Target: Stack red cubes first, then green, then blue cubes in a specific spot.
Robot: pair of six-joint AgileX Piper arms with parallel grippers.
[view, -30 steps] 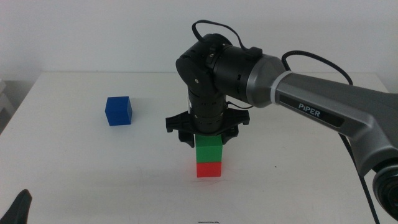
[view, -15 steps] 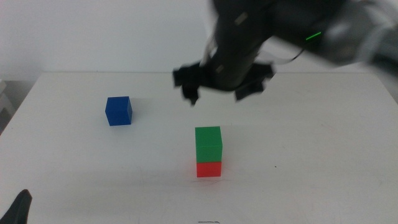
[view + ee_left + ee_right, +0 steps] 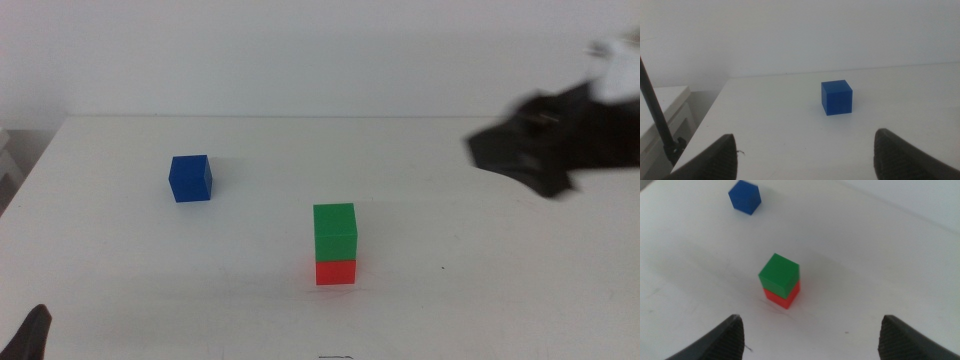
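Your right end effector (image 3: 545,150) hangs empty, jaws wide apart, well off to the side of the green cube (image 3: 335,232), which sits squarely on the red cube (image 3: 336,271). The blue cube (image 3: 836,97) lies just ahead of your waiting left end effector (image 3: 805,152), jaws spread, on the counter (image 3: 480,250), ready for grasping.

Middle cam looks forward-down over the whole table (image 3: 480,300), left wrist cam sits low and level facing the blue cube (image 3: 836,97) ahead of its spread jaws, right wrist cam looks steeply down from high on the green cube (image 3: 779,272); all three share the blue cube.
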